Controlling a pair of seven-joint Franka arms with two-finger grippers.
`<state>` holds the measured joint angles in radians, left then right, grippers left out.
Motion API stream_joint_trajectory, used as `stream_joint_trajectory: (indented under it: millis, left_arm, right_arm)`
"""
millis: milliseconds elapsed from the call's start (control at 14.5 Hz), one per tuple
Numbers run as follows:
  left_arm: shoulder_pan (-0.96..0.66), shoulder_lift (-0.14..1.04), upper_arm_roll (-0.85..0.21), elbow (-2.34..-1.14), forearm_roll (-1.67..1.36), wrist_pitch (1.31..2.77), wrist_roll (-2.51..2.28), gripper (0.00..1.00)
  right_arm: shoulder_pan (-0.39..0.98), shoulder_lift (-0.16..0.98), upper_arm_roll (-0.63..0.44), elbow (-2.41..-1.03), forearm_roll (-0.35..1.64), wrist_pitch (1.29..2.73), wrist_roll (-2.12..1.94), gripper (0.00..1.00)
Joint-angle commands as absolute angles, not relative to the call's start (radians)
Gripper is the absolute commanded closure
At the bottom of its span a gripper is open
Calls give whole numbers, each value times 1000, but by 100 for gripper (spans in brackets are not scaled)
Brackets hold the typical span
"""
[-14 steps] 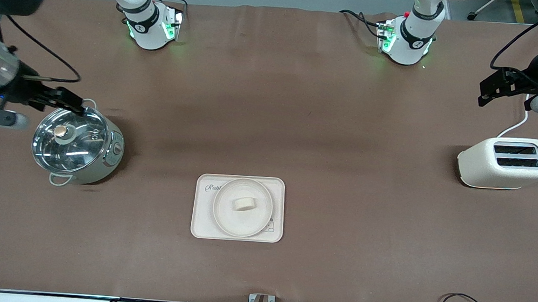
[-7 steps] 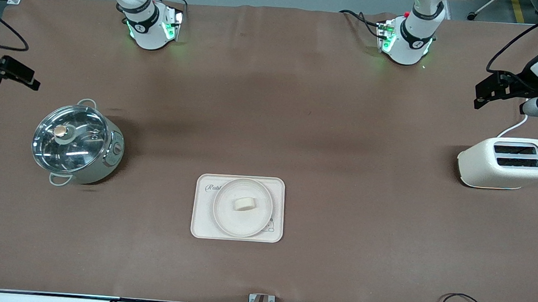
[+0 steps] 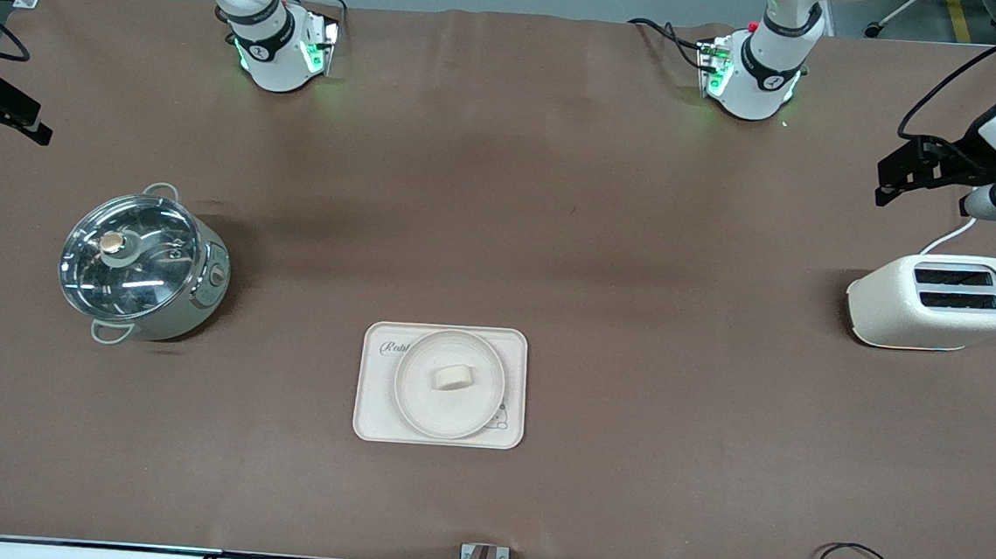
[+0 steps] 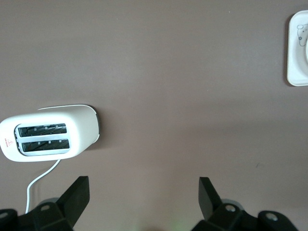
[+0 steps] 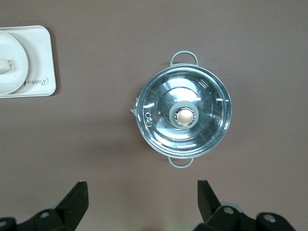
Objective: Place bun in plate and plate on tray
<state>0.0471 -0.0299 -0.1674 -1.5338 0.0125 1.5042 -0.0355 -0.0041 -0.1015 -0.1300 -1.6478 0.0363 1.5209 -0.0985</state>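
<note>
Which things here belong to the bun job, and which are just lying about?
Job: bun, in the plate; plate on the tray; left gripper and right gripper, both open.
Lying about: lidded pot, toaster.

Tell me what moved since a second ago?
The right end effector, open, pulled up and away from the pot toward the table's edge. The left end effector, open, shifted only slightly above the toaster. The bun, plate and tray stayed put.
</note>
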Motion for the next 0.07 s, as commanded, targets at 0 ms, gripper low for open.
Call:
stream_joint_trajectory:
  millis: [0]
  left_arm:
    - [49,-28,-163,-1513,15,1506,-21,0]
  right_arm:
    - [-15,-118,-123,-1660,20,1516,-86,0]
